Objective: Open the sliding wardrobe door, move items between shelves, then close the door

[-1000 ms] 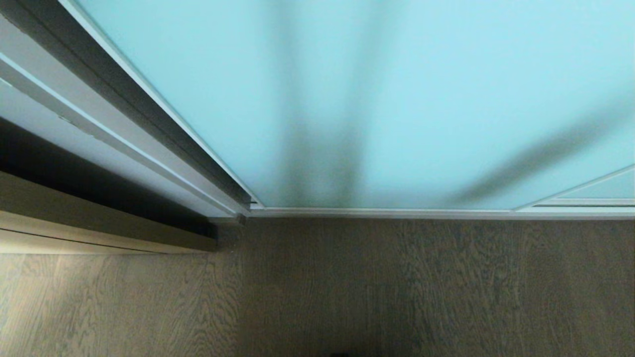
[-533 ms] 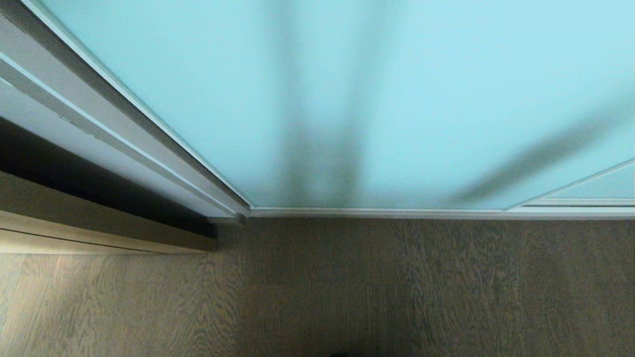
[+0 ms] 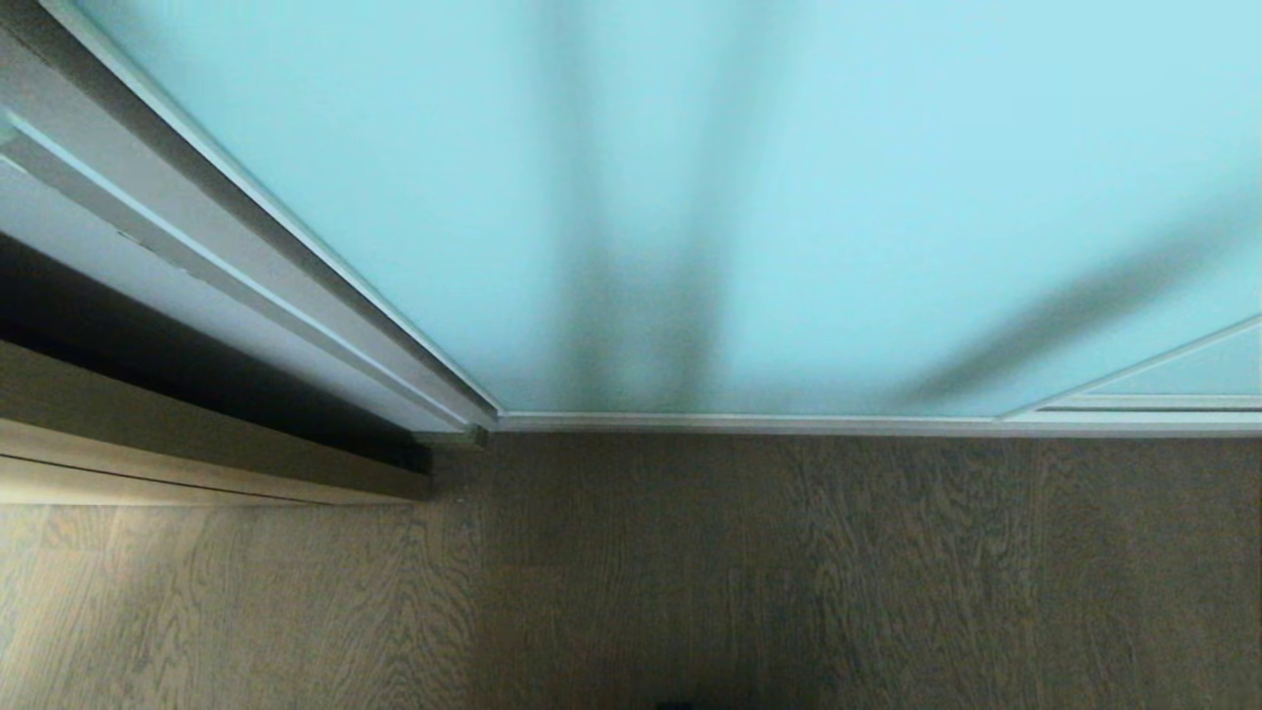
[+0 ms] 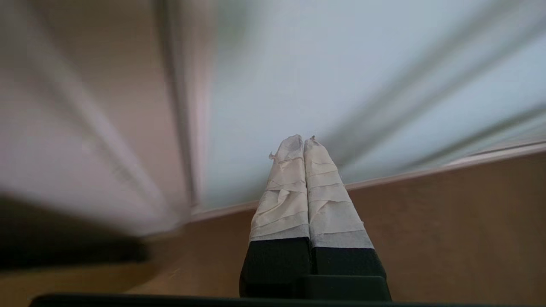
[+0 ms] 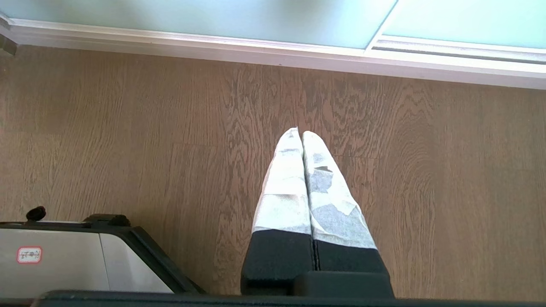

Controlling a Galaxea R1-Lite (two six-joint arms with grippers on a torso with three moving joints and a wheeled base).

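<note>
Where the head view looks down, the sliding wardrobe door (image 3: 789, 197) fills the upper part of the picture as a wide sheet of pale aqua frosted glass in a slim silver-white frame, its bottom rail meeting the wood-grain floor (image 3: 789, 572). At its left edge the door lies against a grey-white wardrobe frame (image 3: 197, 247), with no gap showing between them. A second glass panel (image 3: 1183, 375) overlaps at the far right. A tan wooden edge (image 3: 197, 463) runs along the floor at the left. Neither arm appears in this view.

From the left wrist view, the left end effector (image 4: 303, 143) has its two tape-wrapped fingers pressed together, holding nothing. It hangs in the air with its tips pointing at the lower part of the frosted glass, near the door's bottom rail; whether the tips touch the glass cannot be told. The picture is smeared, and the pale upright frame stands off to one side of the fingers.

From the right wrist view, the right end effector (image 5: 300, 134) is likewise closed and empty, pointing down at the floor, well apart from the door's bottom rail beyond its tips. A white and black part of the robot's base (image 5: 85, 256) sits beside it.
</note>
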